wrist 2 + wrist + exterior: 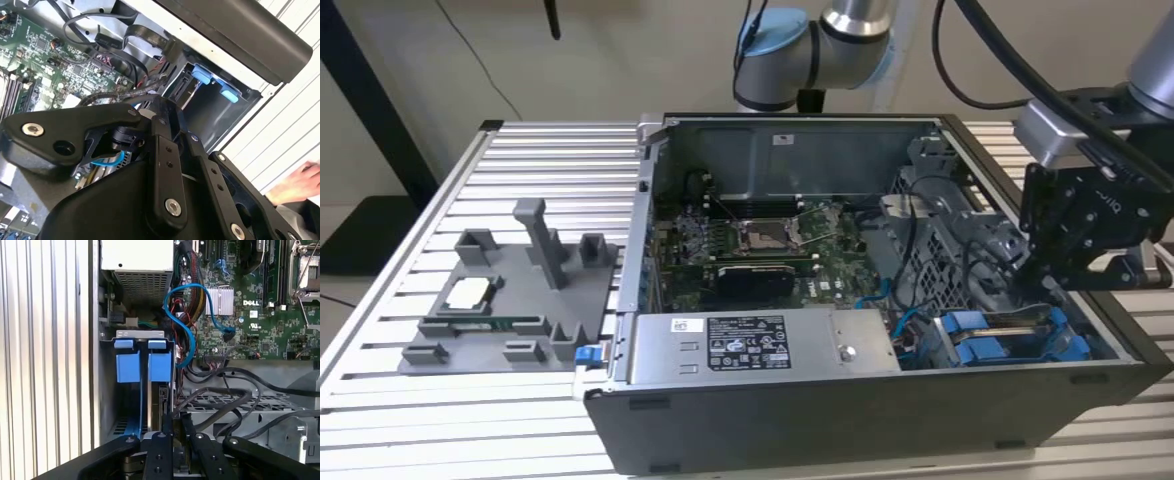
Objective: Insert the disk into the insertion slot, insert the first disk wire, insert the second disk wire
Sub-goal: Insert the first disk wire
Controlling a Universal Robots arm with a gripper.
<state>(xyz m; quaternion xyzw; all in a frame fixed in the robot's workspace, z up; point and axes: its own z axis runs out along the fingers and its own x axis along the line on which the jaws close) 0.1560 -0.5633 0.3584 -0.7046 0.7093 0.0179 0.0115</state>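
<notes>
- The gripper [176, 429] hangs at the mouth of the insertion slot [107, 400]; whether it is clamped or apart cannot be told.
- The disk [156, 405] stands edge-on in the slot, with blue carrier tabs [160, 365] at the far end.
- The case wall [95, 340] bounds one flank; black cables [220, 400] crowd the other.

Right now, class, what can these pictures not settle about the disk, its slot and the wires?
- How deep the blue carrier sits in the insertion slot: first wrist view, pincer covers its near end.
- Where the black cables end: second wrist view, pincer body in front.
- A person's hand: second wrist view, blurred, cut by the frame edge.
</notes>
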